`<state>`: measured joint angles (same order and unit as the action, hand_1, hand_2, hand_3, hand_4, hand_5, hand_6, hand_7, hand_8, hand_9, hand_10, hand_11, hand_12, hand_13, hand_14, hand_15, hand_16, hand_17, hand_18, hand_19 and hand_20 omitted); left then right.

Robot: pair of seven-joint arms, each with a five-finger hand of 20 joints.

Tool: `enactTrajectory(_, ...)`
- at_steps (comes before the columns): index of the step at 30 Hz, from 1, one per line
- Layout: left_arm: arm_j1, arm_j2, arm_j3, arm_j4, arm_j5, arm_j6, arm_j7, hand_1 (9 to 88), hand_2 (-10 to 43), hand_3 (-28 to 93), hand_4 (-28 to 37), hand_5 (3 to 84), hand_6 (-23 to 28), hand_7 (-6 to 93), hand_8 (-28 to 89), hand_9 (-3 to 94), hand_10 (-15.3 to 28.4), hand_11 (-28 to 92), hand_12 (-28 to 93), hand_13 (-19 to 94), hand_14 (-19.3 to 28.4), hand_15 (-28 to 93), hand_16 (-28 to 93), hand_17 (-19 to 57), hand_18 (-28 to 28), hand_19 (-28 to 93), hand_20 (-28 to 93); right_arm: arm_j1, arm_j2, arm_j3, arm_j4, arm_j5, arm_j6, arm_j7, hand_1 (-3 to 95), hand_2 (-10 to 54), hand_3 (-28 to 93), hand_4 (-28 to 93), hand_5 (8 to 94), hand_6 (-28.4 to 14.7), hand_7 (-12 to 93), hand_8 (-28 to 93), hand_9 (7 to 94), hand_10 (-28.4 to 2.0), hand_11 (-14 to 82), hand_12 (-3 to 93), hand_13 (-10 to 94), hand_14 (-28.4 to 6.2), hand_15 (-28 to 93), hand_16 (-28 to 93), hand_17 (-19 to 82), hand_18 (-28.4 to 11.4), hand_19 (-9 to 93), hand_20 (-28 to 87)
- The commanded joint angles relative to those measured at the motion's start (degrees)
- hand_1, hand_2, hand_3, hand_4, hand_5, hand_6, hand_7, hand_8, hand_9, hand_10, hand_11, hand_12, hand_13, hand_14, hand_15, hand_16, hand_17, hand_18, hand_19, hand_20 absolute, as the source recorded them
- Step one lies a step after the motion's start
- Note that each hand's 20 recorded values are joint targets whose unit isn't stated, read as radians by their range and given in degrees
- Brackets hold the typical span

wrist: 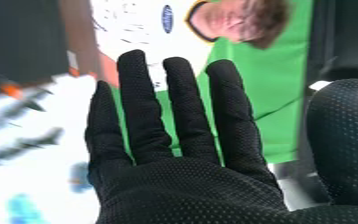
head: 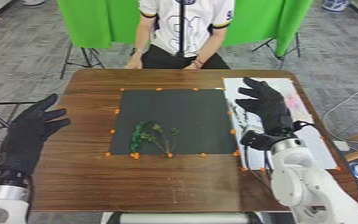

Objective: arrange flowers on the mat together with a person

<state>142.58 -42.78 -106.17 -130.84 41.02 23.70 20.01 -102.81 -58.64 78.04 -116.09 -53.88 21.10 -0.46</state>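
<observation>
Flowers (head: 175, 131) on thin branching stems, lying on the dark mat (head: 171, 106) toward its near edge and left of its middle, just beside a leafy sprig (head: 137, 135). Further plant pieces, one of them pinkish (head: 293, 100), on the white sheet (head: 304, 152) to the right of the mat. Probably between placements, early in the arranging, with a first small group set down and the next pick to come. Right hand (head: 269, 104) over the sheet, right of the mat, with fingers straight and wide, thumb well out, and nothing held. Left hand (head: 29, 131) beyond the left side of the mat, also with extended fingers and a parted thumb, apparently waiting. Calls next for choosing one stem from the sheet, lowering the right hand and closing fingers and thumb lightly on the stalk, away from any petals. Then needs a lift high enough to pass the orange tabs (head: 233, 131) along the mat's edge, a carry leftward, and a gentle release near the existing group. Could easily bend thin stalks, snag neighbouring pieces or nudge the group out of line.
</observation>
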Motion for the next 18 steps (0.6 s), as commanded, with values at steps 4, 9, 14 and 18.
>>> enactTrajectory(4, -1.5, -1.46, 3.33, 0.58, 0.66, 0.88, -1.05, 21.9, 4.9, 80, -28.3, 31.6, 4.9, 17.3, -12, 30.3, 17.4, 32, 9, 21, 23.9, 58, -12, -8.3, 23.2, 52, 9, -5.8, -0.3, 3.5, -1.1, 1.0, -1.8, -0.6, 17.2, 7.3, 74, -27, 45.9, -0.8, 17, -13, 46.1, -16.1, 15.8, 13.7, 33, -22.0, 48, 9, 2, -24.2, 47, 20)
enactTrajectory(9, -1.7, -1.18, 3.27, 0.62, 0.44, 0.90, -1.01, 22.3, 5.0, 80, -28.3, 31.8, 5.4, 17.4, -12, 30.5, 17.6, 32, 9, 22, 24.4, 59, -11, -8.3, 23.2, 52, 9, -6.7, -0.4, 4.6, -1.3, 2.3, -2.0, -1.6, 17.0, 7.4, 74, -27, 46.3, -0.8, 17, -13, 46.6, -16.4, 16.0, 13.8, 33, -22.0, 48, 9, 2, -24.5, 47, 20)
enactTrajectory(14, -2.0, -1.03, 3.34, 0.63, 0.45, 0.99, -1.15, 22.6, 5.1, 80, -28.3, 31.8, 5.5, 17.5, -12, 30.5, 17.5, 32, 9, 22, 24.4, 59, -12, -8.3, 23.1, 52, 9, -6.3, -0.3, 4.8, -1.2, 2.4, -2.4, -1.9, 16.9, 7.4, 74, -27, 46.3, -0.6, 17, -13, 47.1, -16.5, 16.0, 13.8, 34, -22.1, 49, 9, 2, -24.6, 47, 21)
enactTrajectory(18, -1.8, -0.95, 3.51, 0.58, -0.15, 1.31, -0.84, 22.7, 5.2, 80, -28.3, 31.8, 5.5, 17.6, -12, 30.5, 17.5, 32, 9, 22, 24.4, 59, -12, -8.3, 23.1, 52, 9, -6.4, -0.4, 4.9, -1.1, 3.0, -2.9, -2.1, 16.8, 7.4, 75, -27, 46.5, -0.6, 17, -13, 47.3, -16.4, 16.2, 13.8, 34, -22.1, 49, 9, 2, -24.6, 47, 21)
